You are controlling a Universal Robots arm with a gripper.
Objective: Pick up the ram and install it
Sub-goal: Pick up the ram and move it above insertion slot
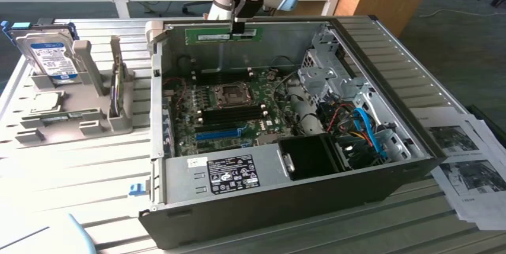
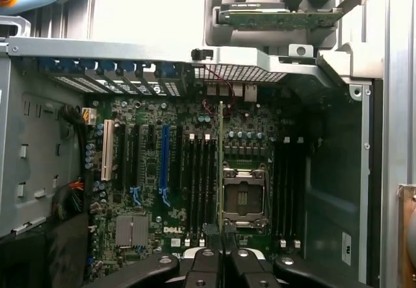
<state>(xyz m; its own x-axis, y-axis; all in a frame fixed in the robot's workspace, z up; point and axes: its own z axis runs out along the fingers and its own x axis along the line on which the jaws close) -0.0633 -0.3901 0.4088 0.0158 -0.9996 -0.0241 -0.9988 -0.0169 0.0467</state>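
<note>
Above the open black metal computer case (image 1: 276, 212), the long thin green circuit-board ram (image 1: 213, 35) is held pinched edgewise in the end effector (image 1: 237, 27), picked up but not yet seated in the green motherboard's (image 2: 146, 184) dark slots (image 2: 197, 177).

The open computer case (image 1: 276, 206) is viewed from outside, from above and obliquely, at moderate range; the wrist view is aimed past the gripper (image 2: 221, 242) straight at the motherboard (image 2: 149, 171) beyond it, closer in; motherboard and processor socket (image 2: 246, 197) are shared by both.
</note>
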